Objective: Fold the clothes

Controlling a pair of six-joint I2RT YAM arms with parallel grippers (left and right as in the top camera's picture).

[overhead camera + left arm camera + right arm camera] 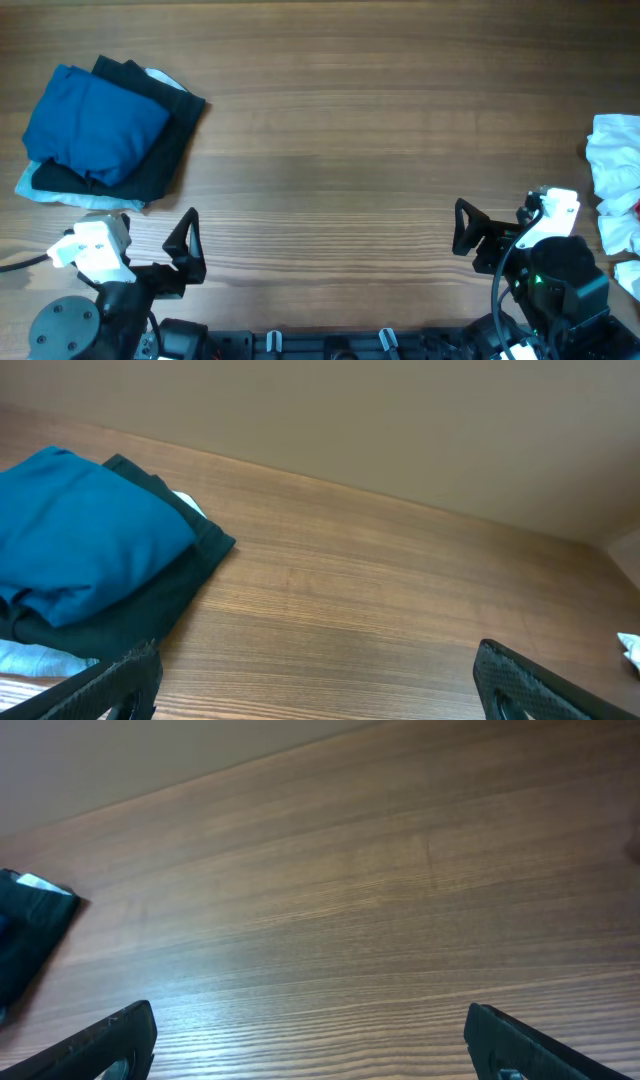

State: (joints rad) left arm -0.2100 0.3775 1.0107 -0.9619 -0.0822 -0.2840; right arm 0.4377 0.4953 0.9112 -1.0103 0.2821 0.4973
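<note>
Clothes lie in two lots at opposite ends of the table (pixel 350 130). At the far left is a folded stack. The blue garment (pixel 95 125) is on top. A black one (pixel 172 135) under it sticks out to the right and along the near side. A pale blue one (pixel 60 195) peeks out at the bottom near edge, and a bit of white cloth (pixel 160 78) shows at the stack's far side.

Just nearer than the stack, by the table's near edge, is the left gripper (pixel 185 243). It is apart from the cloth, its jaws spread wide and holding nothing. Its wrist view looks across the wood to the stack, with the two fingers (pixel 105 685) low in the corners.

At the near right is the right gripper (pixel 468 228), also spread wide and holding nothing. Its wrist view shows wood grain between its fingers and a corner of the black cloth at the far left.

At the right edge lies a crumpled white garment (pixel 612 160) with a touch of red (pixel 636 205), partly cut off by the frame. It is just right of the right arm and apart from the gripper.
</note>
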